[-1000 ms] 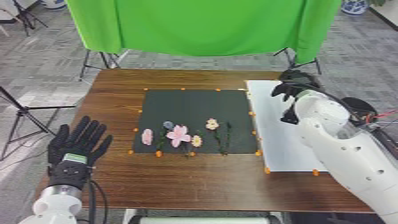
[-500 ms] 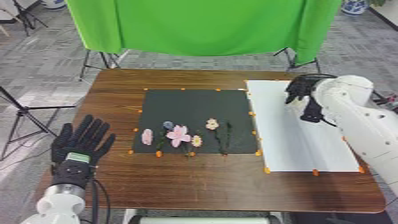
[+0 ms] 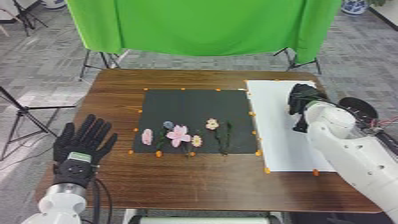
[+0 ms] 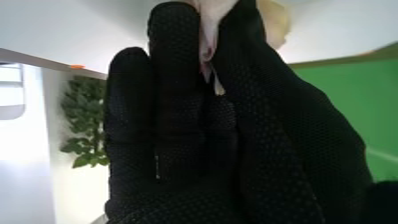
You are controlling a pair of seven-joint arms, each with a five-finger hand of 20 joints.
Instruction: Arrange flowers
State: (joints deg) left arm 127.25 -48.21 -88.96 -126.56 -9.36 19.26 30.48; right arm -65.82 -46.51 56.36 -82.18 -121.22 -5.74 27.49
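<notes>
Over the white sheet, my right hand is near its far right part. In the right wrist view this hand pinches a pale pink and cream flower between fingers and thumb. On the black sheet lie a large pink flower, a pale pink one, small light blossoms and a green sprig. My left hand has its fingers straight, left of the black sheet.
Orange clips or markers edge both sheets on the brown table. A green cloth hangs beyond the far edge. Tripods stand on the floor. A green plant appears in the right wrist view.
The right hand has moved down close to the white sheet and closed its grip. The left hand has barely moved, and the flowers on the black sheet lie still.
</notes>
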